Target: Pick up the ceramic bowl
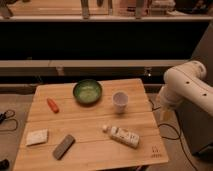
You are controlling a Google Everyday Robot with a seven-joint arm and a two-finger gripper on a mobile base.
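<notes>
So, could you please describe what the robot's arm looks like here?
The arm is built of smooth, rounded white shells, thick like an elbow joint, with a few small dark dots. No lettering or cables show on it. It stands beside the wooden table. The gripper is out of view, so its look cannot be told.
</notes>
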